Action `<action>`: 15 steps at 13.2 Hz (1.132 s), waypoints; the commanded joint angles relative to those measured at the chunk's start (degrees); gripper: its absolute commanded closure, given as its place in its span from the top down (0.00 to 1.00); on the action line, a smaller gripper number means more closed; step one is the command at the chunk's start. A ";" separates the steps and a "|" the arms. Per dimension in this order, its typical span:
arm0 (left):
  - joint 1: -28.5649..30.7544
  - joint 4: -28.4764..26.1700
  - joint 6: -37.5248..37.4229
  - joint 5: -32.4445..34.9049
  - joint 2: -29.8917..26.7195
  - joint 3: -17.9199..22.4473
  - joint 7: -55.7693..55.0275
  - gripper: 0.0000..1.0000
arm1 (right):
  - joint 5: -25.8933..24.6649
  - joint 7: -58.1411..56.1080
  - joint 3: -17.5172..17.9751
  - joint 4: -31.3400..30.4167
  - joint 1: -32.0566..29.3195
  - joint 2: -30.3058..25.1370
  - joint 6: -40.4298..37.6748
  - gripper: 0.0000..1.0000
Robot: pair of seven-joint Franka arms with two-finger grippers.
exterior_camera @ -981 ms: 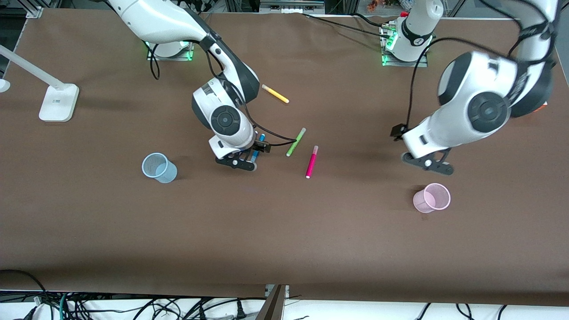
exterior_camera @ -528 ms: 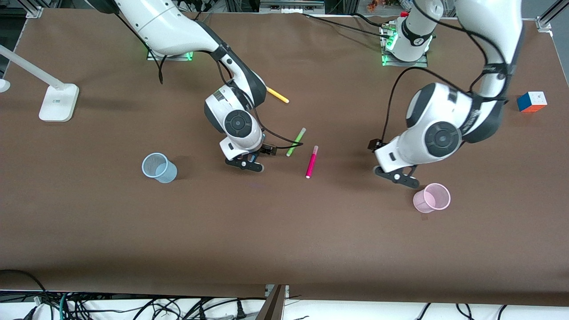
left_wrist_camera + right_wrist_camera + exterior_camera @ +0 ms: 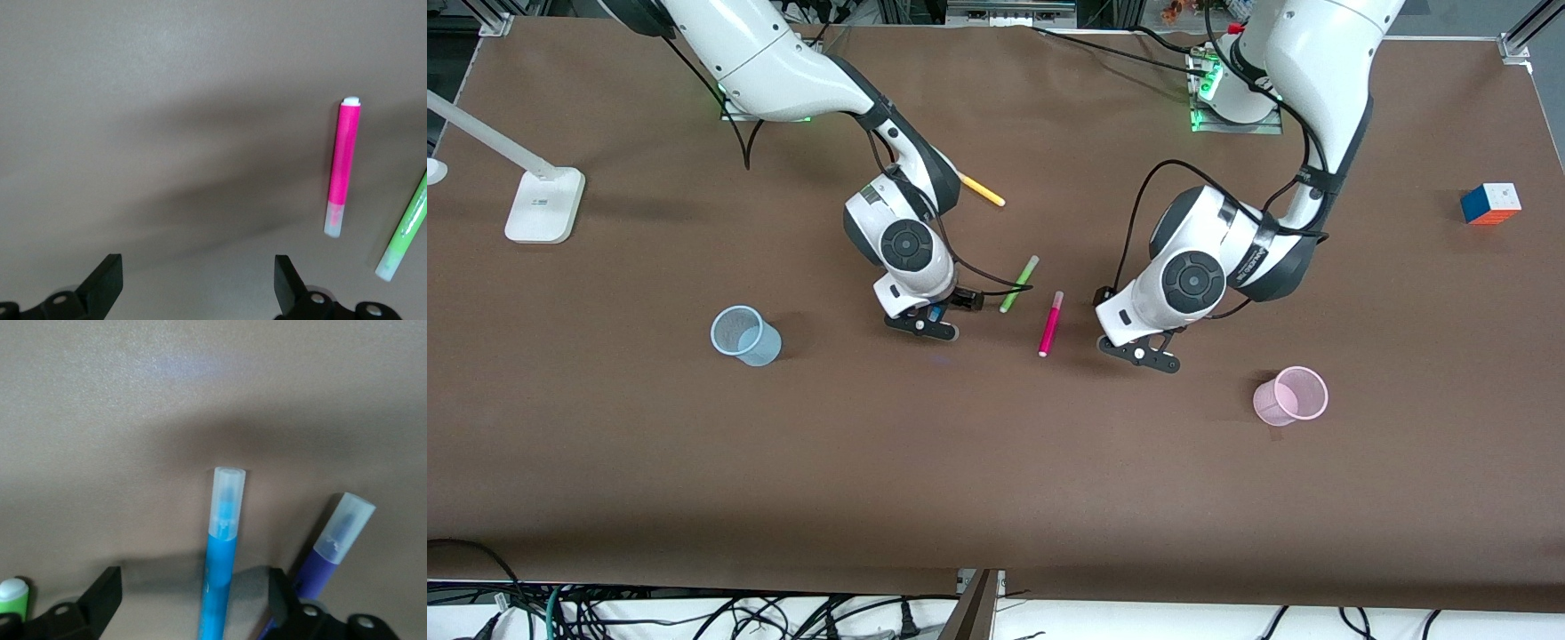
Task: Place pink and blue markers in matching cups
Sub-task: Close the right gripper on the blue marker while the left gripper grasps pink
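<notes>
While the right gripper (image 3: pixel 922 325) sits low over the middle of the brown bench (image 3: pixel 996 462), its fingers (image 3: pixel 100 593) stand apart on either side of the blue marker (image 3: pixel 220 553), which lies between them with its pale cap pointing away from the wrist; whether the pads already touch it cannot be told. A purple marker (image 3: pixel 333 540) lies just beside the blue one. In the front view the blue marker shows only as a sliver under that gripper. The left gripper (image 3: pixel 1140 353) hangs wide open and empty over bare bench just beside the pink marker (image 3: pixel 1050 324), toward the left arm's end of it. The pink marker lies flat, with a lime-green marker (image 3: pixel 1018 284) near it and a little farther from the front camera. A yellow marker (image 3: pixel 983 189) lies farther still, beside the right arm. The blue cup (image 3: pixel 744 336) stands toward the right arm's end of the bench, the pink cup (image 3: pixel 1289 396) toward the left arm's end; both are upright and well apart from the markers. A colour cube (image 3: pixel 1490 204) sits near the bench's edge at the left arm's end, and a white lamp base (image 3: pixel 544 205) at the right arm's end.
</notes>
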 commanded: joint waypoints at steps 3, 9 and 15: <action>-0.73 -3.67 7.40 -5.97 0.72 -0.18 0.01 0.88 | -2.09 1.37 -0.74 -1.37 0.60 -0.92 0.97 0.44; -4.69 -3.94 13.45 -7.38 3.62 -0.09 -5.17 0.90 | -2.53 1.29 -0.83 -1.29 0.26 -1.27 0.53 0.00; -7.50 -8.78 19.27 -7.38 3.97 -0.26 -9.84 0.78 | -1.39 -1.17 -1.27 0.73 -2.99 -7.49 -8.93 0.00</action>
